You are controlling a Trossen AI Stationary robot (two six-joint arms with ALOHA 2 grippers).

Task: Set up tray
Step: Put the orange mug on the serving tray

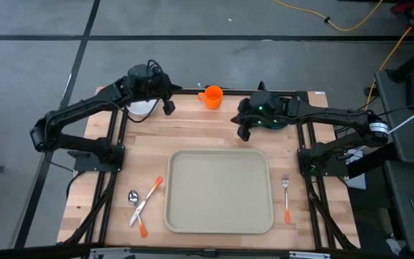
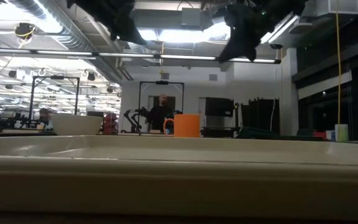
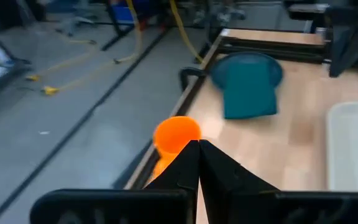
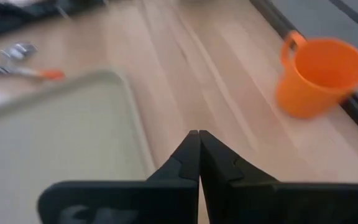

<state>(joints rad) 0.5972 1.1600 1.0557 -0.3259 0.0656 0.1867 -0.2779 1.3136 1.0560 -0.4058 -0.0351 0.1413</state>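
Tray (image 1: pixel 219 191) sits empty at the near middle of the surface (image 1: pixel 214 129), long axis running left to right.
Both arms hover at the far edge, jaws pressed shut on nothing: right gripper (image 1: pixel 244 134) just beyond the tray's far rim, left gripper (image 1: pixel 169 107) farther off; orange cup (image 1: pixel 212 96) between them, fork (image 1: pixel 286 198) right, spoon (image 1: pixel 133 197) left.

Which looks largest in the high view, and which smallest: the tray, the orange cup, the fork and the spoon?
1. The tray, far the largest.
2. The fork, long and thin.
3. The orange cup: shorter than the fork but wider, so their order is unsure.
4. The spoon, of which the bowl and orange handle show clearly.
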